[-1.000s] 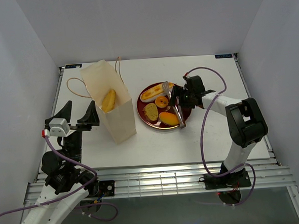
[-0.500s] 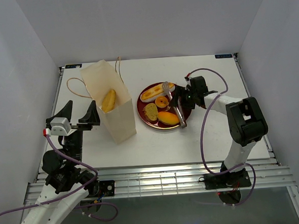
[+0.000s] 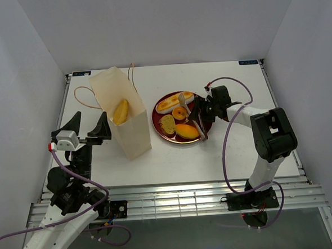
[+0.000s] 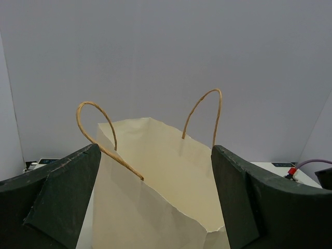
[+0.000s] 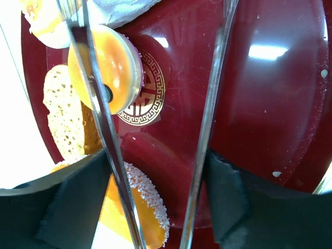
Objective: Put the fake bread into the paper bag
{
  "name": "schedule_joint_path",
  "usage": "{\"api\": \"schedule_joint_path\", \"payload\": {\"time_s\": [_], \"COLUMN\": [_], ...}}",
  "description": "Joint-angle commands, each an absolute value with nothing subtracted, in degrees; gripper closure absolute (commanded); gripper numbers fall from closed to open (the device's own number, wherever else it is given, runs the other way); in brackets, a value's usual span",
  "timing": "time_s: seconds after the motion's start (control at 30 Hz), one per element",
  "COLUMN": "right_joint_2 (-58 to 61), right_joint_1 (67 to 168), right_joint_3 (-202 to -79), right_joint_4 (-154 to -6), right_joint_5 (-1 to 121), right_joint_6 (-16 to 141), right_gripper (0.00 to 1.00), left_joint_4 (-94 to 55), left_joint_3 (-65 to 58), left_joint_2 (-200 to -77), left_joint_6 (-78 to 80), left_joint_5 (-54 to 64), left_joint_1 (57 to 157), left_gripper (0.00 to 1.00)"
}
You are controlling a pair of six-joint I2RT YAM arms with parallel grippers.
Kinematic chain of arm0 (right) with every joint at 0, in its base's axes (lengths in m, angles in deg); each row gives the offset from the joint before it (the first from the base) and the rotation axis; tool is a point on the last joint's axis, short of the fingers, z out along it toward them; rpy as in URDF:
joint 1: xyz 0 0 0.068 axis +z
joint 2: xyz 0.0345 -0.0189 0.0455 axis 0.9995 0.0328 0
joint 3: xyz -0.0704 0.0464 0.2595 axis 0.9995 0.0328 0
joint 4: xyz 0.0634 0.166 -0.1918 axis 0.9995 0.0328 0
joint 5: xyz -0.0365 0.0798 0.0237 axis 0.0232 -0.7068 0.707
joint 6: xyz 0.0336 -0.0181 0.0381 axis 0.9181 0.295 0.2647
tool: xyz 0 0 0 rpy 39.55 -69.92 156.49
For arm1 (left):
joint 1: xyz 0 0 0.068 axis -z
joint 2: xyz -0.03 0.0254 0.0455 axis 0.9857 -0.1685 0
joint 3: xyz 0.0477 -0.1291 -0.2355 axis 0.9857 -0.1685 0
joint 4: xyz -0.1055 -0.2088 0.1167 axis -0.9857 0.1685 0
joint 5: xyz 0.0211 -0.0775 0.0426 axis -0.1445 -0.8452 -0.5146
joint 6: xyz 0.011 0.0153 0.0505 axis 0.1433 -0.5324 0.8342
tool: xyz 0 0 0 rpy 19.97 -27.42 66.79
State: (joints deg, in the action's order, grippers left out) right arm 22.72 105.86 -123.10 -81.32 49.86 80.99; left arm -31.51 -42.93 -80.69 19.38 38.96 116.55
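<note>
The cream paper bag (image 3: 126,127) stands left of centre, open, with one yellow roll (image 3: 120,111) showing at its mouth. The remaining fake bread lies on a dark-red plate (image 3: 164,137): a baguette (image 3: 173,103), a ring donut (image 3: 179,113), a slice (image 3: 167,123) and an orange oval roll (image 3: 187,131). My right gripper (image 3: 208,107) is shut on metal tongs (image 3: 198,122) held low over the plate. In the right wrist view the tongs (image 5: 207,119) straddle bare plate, one arm crossing the donut (image 5: 116,62). My left gripper (image 3: 88,128) is open beside the bag (image 4: 155,207).
The bag's brown cord handles (image 3: 81,96) loop out to the left and back. The sugared roll (image 5: 150,207) and slice (image 5: 59,114) lie at the plate's near-left side. White walls close in the table on three sides.
My right gripper has closed slightly on the tongs over the plate. The left arm and the bag have not moved.
</note>
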Motion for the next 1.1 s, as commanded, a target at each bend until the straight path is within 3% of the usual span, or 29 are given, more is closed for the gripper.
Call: {"api": "schedule_joint_path", "payload": {"time_s": [0.0,0.43,0.7,1.07], "right_joint_2": [22.15,18.37,20.48,18.02], "right_joint_1": [105.96,105.87,105.44,103.94], "right_joint_3": [-122.81,-123.77,-125.53,-125.18], "right_joint_4": [-82.78,-82.78,-82.78,-82.78], "right_joint_5": [49.91,48.25,42.09,38.85], "right_joint_6": [80.47,82.4,85.04,86.44], "right_gripper": [0.29,0.34,0.45,0.5], "left_joint_4": [-31.95,-31.95,-32.04,-32.12], "left_joint_3": [-43.1,-43.19,-43.28,-43.36], "left_joint_2": [-81.34,-80.9,-80.73,-80.64], "left_joint_6": [19.69,19.87,20.22,20.31], "left_joint_5": [37.88,38.05,38.23,38.05], "left_joint_1": [116.95,116.95,116.95,116.95], "left_gripper": [0.02,0.02,0.02,0.02]}}
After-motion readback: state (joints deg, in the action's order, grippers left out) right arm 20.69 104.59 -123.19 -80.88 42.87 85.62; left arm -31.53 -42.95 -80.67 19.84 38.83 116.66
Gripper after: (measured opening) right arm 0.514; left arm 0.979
